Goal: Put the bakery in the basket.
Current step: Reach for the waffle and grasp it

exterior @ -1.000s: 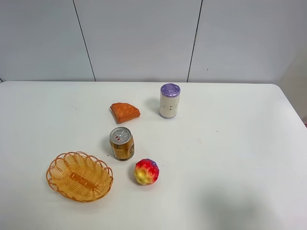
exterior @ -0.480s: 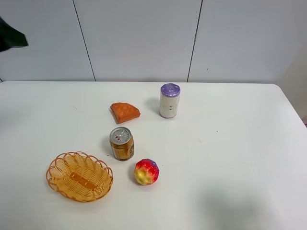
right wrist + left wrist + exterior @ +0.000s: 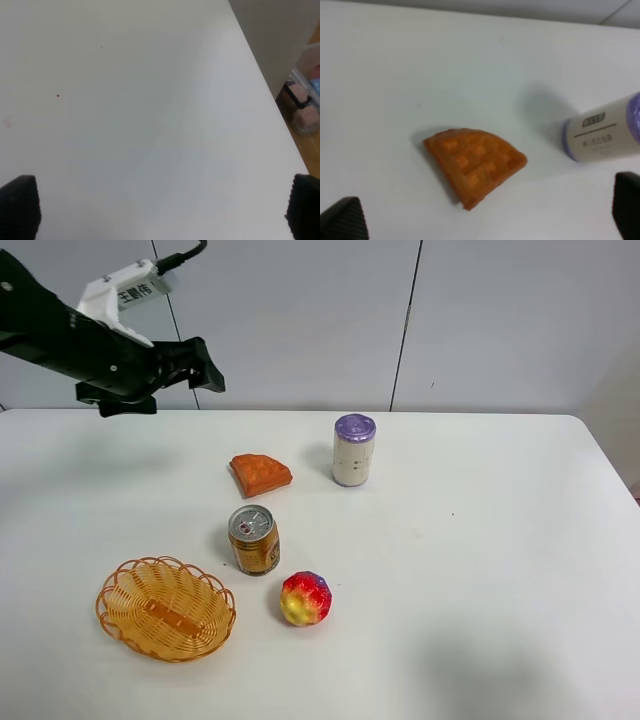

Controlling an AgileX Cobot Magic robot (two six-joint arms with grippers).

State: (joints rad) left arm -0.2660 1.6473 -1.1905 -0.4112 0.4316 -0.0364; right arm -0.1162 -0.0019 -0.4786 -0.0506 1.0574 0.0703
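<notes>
Two risks: the left hand [image 3: 198,364], spread wide, hovers high with the bakery [image 3: 475,165] below and ahead; descending, one finger may topple the purple-lidded canister [image 3: 600,132] nearby, or slip off the bakery's low edge.

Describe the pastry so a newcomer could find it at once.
On the white table, look behind the upright gold drink can and left of the purple-lidded white canister. The flat orange-brown waffle pastry lies there, the only grid-topped wedge.

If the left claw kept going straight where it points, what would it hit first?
Probably the waffle pastry: the wrist view shows it centred ahead of the open left gripper, nothing between, though depth is unclear.
</notes>
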